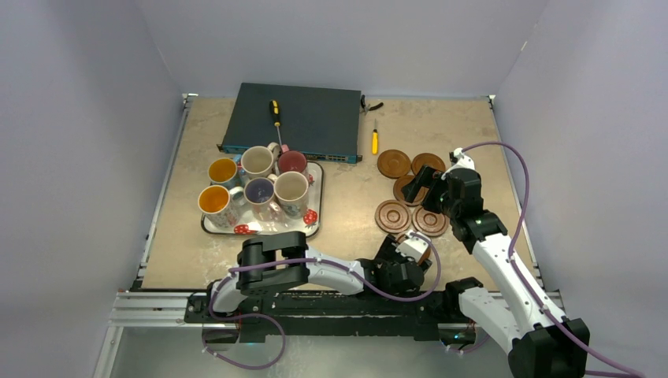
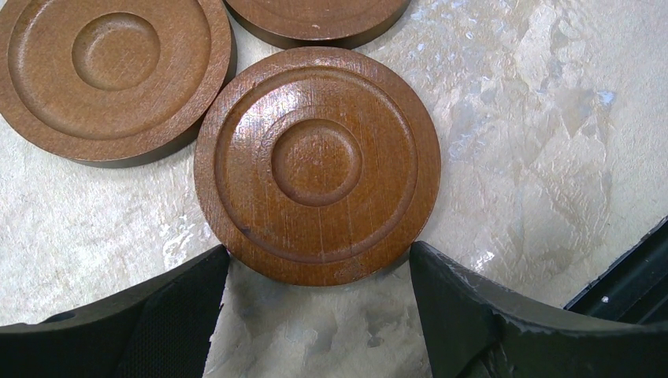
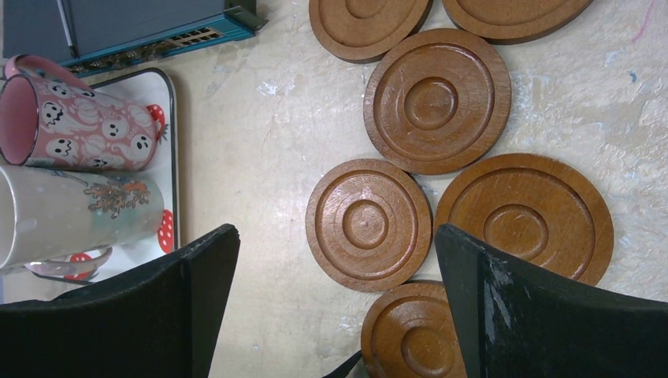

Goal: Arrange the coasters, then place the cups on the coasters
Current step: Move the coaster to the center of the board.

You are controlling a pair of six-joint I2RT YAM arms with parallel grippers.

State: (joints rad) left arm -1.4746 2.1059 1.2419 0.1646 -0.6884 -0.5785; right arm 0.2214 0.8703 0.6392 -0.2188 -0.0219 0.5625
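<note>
Brown coasters (image 1: 391, 216): all six lie flat on the right half of the tabletop (image 1: 346, 213). They are bunched in a loose cluster, several of them rim to rim, not yet spaced out.
Nearest coaster (image 2: 317, 161): it sits at the near end of that cluster with its ring grooves up, just beside two others.
Six cups (image 1: 259, 191): they stand upright, packed together on the white tray (image 1: 260, 232) on the left half of the tabletop. That is well apart from the coasters, and none of them sits on a coaster.
Your left gripper (image 2: 319, 252): it is released, with one finger on each side of the near rim of the nearest coaster. It grasps nothing, and you cannot tell from the wrist view whether the fingers touch the wood.
Your right gripper (image 3: 337, 232): it is spread wide and empty, hanging above the middle of the cluster with no coaster between its fingers.
Done so far: by the look of it, nothing is finished. The coasters are bunched too tightly for each to take a cup.
Left to do: spread the six coasters out with room between them, then carry each of the cups over from the tray and set it on its own coaster.
Step in hand: you seem to have let go of the nearest coaster and to be about to move away from it.
Other things: a network switch (image 1: 291, 118) with a screwdriver (image 1: 276, 114) on top lies at the far edge, clear of both groups.
</note>
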